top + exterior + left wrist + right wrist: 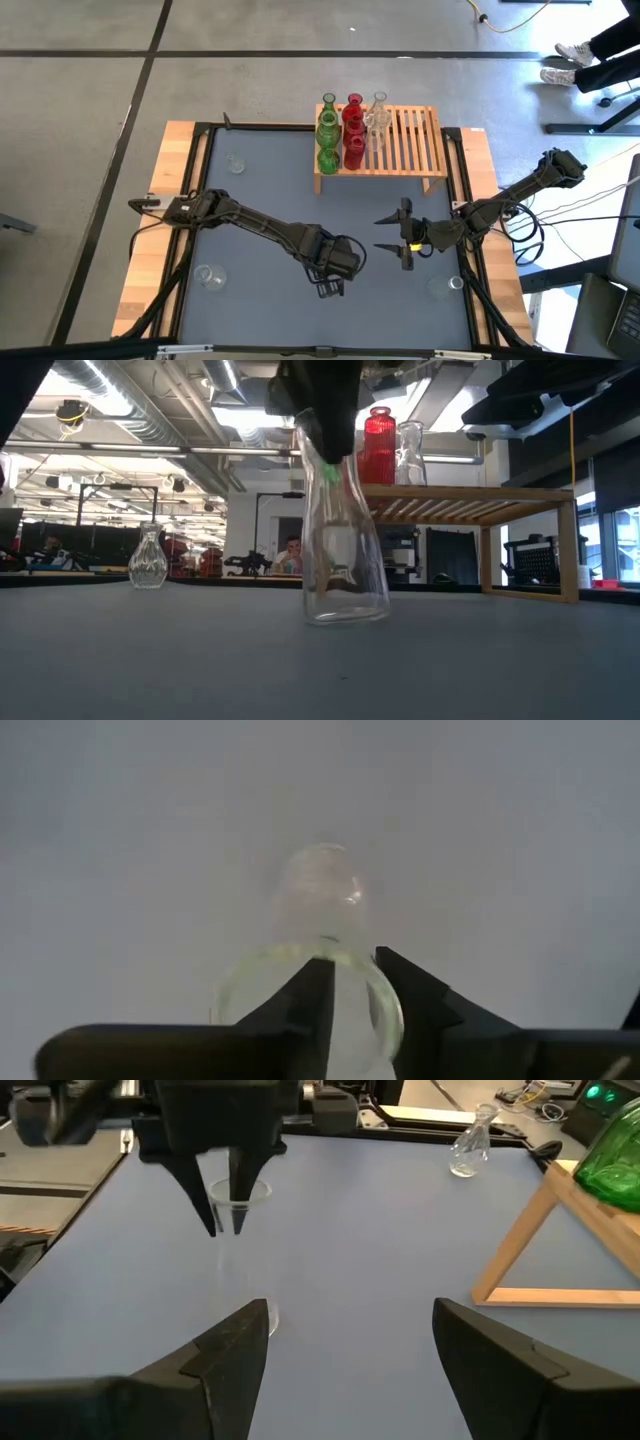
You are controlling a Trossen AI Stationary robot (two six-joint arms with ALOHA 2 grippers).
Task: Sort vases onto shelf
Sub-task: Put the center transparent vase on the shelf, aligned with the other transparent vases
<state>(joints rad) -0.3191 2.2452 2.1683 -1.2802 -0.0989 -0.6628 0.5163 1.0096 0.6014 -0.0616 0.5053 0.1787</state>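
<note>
Releasing clear glass vase (343, 560) rim, dark left claw (350, 1010)

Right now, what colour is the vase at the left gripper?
Clear glass: the vase at the left gripper, best in the low view.

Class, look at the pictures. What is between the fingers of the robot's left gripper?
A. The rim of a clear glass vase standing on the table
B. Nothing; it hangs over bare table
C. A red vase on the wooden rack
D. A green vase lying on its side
A. In the left wrist view the left gripper has its fingers on either side of the rim of the clear vase, which the low view shows standing upright on the table.
</note>
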